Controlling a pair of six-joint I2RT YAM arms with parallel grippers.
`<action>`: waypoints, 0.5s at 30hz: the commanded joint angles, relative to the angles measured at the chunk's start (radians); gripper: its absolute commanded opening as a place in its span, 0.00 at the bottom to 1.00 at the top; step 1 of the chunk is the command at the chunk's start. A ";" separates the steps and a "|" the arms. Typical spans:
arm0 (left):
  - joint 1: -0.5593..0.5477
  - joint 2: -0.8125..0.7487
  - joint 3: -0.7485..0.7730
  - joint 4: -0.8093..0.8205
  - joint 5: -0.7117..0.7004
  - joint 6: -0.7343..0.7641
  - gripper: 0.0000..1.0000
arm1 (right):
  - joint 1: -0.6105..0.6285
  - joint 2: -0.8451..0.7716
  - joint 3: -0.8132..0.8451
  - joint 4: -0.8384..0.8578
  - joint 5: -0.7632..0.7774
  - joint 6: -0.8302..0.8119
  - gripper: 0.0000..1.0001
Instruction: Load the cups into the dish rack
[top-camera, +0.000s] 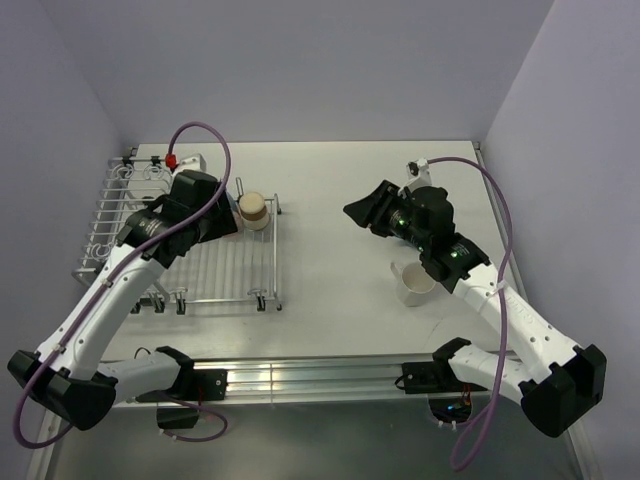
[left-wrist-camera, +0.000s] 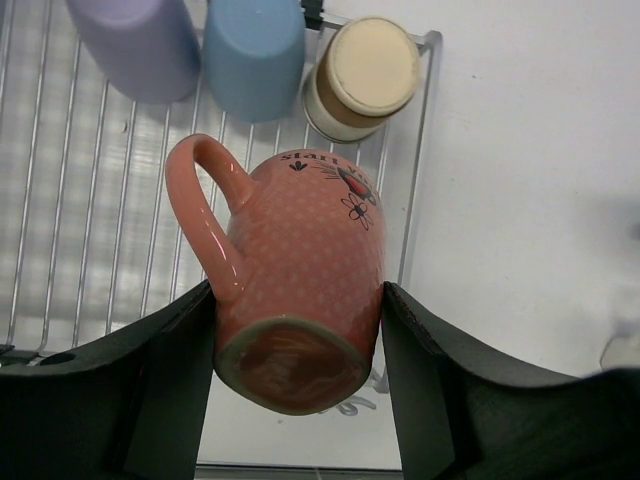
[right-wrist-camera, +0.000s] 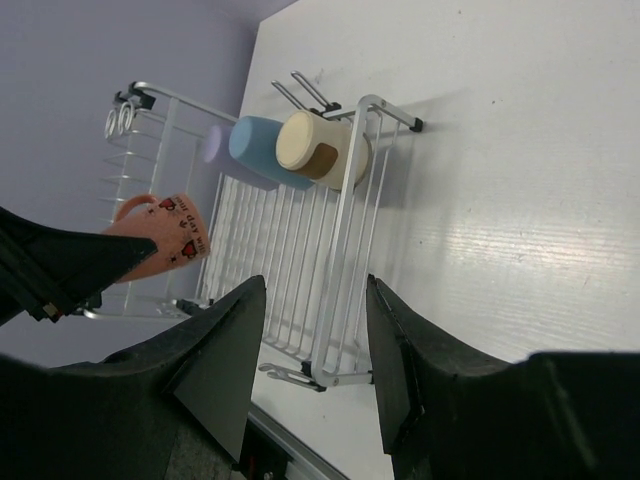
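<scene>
rack: silver wire dish rack (top-camera: 235, 270) on the left part of the white table (top-camera: 330, 190), long thin bars, upright loops at its far left end.
left hand: left hand (left-wrist-camera: 296, 350) closed on the salmon-pink dotted ceramic mug (left-wrist-camera: 300, 270), one finger on each side wall near the base. A side grip leaves the mouth free to land on the bars.
pink mug: held above the rack bars, not on them. Base faces the wrist camera, mouth points away toward the rack, handle out to the left, body a bit tilted. Judged: going in mouth-down so it drains.
row in rack: lavender smooth cup (left-wrist-camera: 140, 40), mid-blue smooth cup (left-wrist-camera: 255, 55) and cream cup with a tan band (left-wrist-camera: 370, 70) sit side by side along the rack's far edge, the cream one at the right corner. All look upended.
open slot: bare bars in front of that row, under the pink mug. Likely drop spot.
right hand: right hand (right-wrist-camera: 312, 300) open, nothing between the fingers, up over bare table right of the rack. Judged: waiting clear of the left arm.
loose mug: whitish handled mug (top-camera: 415, 283) upright on the table by the right arm, well apart from the rack, not yet loaded.
</scene>
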 joint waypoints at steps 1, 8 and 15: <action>-0.003 0.039 0.009 0.002 -0.104 -0.100 0.00 | 0.000 0.002 0.052 0.006 0.016 -0.024 0.53; -0.001 0.159 0.011 -0.035 -0.209 -0.236 0.00 | 0.000 0.006 0.058 -0.010 0.032 -0.041 0.53; 0.034 0.214 -0.022 -0.026 -0.234 -0.361 0.00 | 0.000 0.001 0.045 -0.013 0.039 -0.044 0.53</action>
